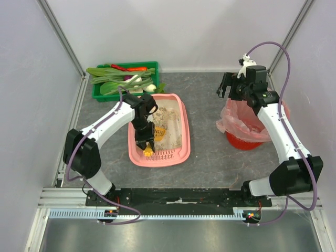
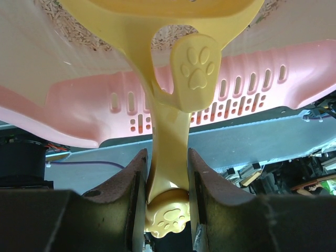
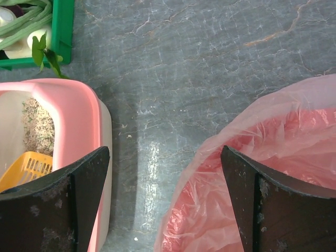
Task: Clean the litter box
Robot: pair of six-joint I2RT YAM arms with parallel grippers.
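Found grey marbled table [image 1: 210, 152] enclosed by white panels on three sides.

Located pink litter box [image 1: 185, 131] at 9 o'clock of table centre, flat on the surface, slotted ledge [image 1: 163, 156] at its 6 o'clock end, grey-beige litter [image 1: 170, 118] spread toward its 12 o'clock end.

Recorded left gripper [image 1: 146, 144] above the ledge end of the tray, fingers [image 2: 128, 184] pinching the handle of a yellow scoop [image 2: 173, 131] from both sides, with the paw-print knob showing just below the grip. Noted scoop head at 1 o'clock of the gripper, over the litter; could not determine contact with the litter.

Recorded right gripper [image 1: 224, 86] raised at 11 o'clock of a red bin [image 1: 244, 139] lined with a pink bag [image 1: 236, 118], fingers [image 3: 84, 199] spread wide, with bare table and the bag rim visible between them. Noted bin at 3 o'clock of the litter box, well apart from it.

Logged green crate [image 1: 100, 94] of vegetables [image 1: 118, 76] at 11 o'clock of the litter box, just beside its far corner.
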